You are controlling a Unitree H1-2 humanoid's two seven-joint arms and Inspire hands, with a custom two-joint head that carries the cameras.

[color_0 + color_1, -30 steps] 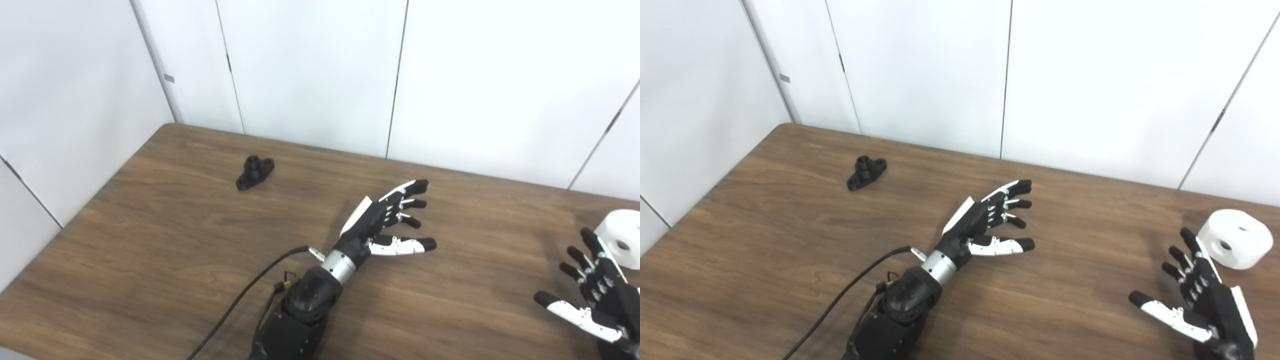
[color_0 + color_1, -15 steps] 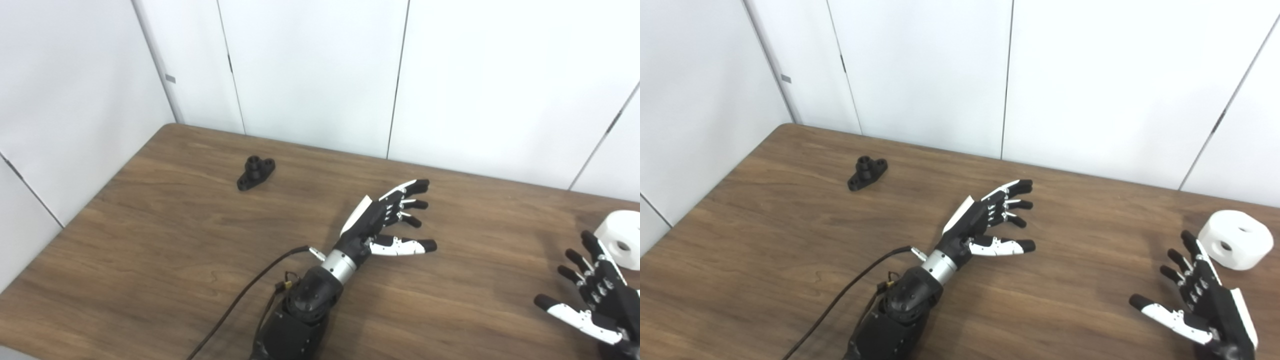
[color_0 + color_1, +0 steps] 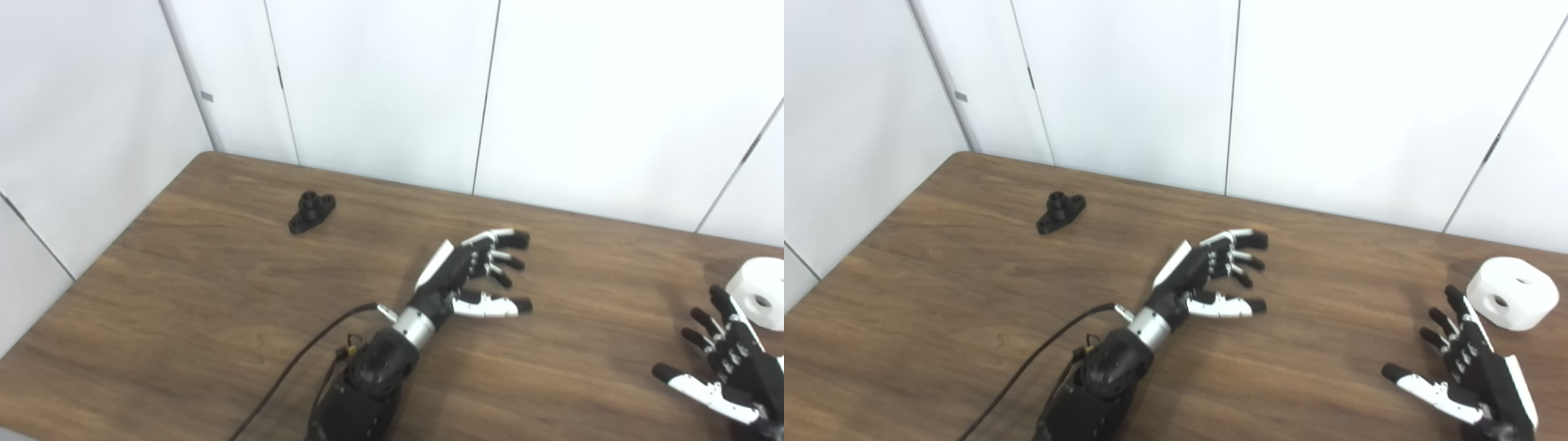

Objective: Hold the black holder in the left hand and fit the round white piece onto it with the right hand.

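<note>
1. Since a second ago the left hand (image 3: 1213,269) has curled its fingers a little inward and dipped slightly, while the right hand (image 3: 1467,373) has drawn back a touch from the round white piece (image 3: 1511,293).
2. The left hand holds nothing, its fingers spread and part-bent, hovering over the middle of the table (image 3: 968,306) with the palm turned toward 3 o'clock.
3. The black holder (image 3: 1061,212) lies on the table well apart from the left hand, at about 10 o'clock from it, near the far left corner.
4. The right hand is released too, fingers fanned apart and empty, low at the picture's right edge.
5. The round white piece sits on the table at about 1 o'clock from the right hand, near its fingertips (image 3: 1453,296) but not touching.
6. A black cable (image 3: 1023,370) trails from the left wrist toward 7 o'clock.
</note>
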